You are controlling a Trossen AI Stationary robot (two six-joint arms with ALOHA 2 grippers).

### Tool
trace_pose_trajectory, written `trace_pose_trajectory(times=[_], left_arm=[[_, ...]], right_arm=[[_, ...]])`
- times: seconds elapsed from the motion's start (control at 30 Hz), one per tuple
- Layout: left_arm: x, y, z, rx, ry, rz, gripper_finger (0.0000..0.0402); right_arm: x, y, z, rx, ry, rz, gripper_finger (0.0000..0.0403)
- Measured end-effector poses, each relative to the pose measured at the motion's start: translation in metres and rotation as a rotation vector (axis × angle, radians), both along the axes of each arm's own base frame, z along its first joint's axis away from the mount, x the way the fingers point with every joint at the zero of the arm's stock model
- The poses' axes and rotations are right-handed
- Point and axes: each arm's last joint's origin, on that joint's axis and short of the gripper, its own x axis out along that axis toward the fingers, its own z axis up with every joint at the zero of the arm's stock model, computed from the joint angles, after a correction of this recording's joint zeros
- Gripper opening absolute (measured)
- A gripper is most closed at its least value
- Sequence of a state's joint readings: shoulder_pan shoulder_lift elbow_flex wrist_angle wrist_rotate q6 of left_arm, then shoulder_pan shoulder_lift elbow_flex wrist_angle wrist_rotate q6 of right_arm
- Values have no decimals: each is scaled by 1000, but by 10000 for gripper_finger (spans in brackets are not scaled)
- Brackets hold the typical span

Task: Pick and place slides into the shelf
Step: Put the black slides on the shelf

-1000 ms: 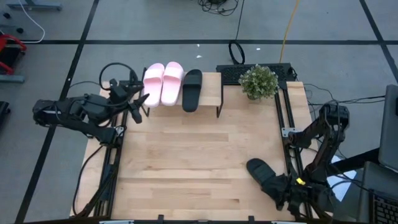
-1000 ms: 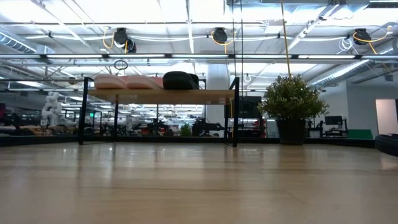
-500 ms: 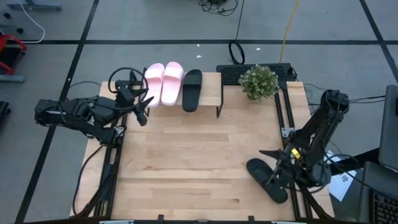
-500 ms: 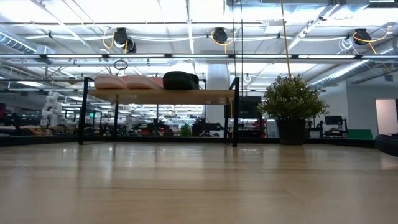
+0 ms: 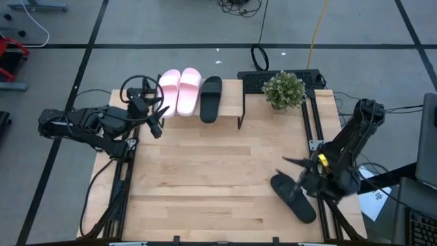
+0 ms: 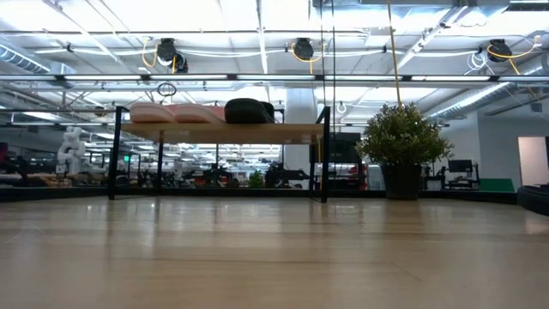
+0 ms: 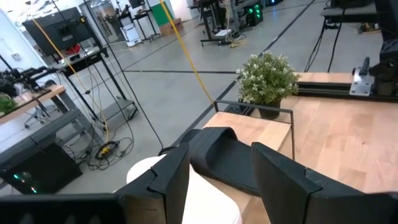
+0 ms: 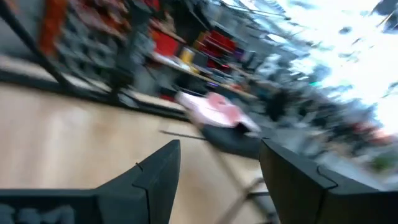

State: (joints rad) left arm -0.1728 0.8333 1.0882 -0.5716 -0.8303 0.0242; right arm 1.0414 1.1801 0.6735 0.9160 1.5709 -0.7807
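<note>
Black slide [image 5: 293, 198] lies loose at lower right of high view, long axis diagonal, upper-left to lower-right. Right gripper [image 5: 295, 166] just above its upper end, fingers spread wide, empty. Shelf [image 5: 232, 99] at upper centre already carries pink pair [image 5: 179, 91] and black mate [image 5: 211, 98]; free space right of mate. Left gripper [image 5: 157, 116] parked beside shelf's left end, open, empty, well apart from loose slide. Right arm far nearer.

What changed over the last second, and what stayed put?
The right gripper rose off the table's near edge and swung up beside the loose matte black slide, open. The left gripper stayed almost still beside the low wood-topped shelf. All slides stayed put.
</note>
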Motion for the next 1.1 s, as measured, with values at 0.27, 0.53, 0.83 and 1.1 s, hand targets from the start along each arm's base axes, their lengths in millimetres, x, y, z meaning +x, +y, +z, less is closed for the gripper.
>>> trace_pose_trajectory(times=[0.27,0.53,0.83,1.1], left_arm=[[0,0,0,-5,1,-16,175],[16,-5,-7,-99,-6,-75,175],[105,-28,-32,-237,-62,-349,175],[170,-70,-69,-359,-154,-632,175]], right_arm=[[17,-46,15,-143,104,-194,210],[16,-60,23,-108,81,-236,210],[9,-67,31,-88,66,-235,210],[-8,-85,48,-43,12,-210,210]])
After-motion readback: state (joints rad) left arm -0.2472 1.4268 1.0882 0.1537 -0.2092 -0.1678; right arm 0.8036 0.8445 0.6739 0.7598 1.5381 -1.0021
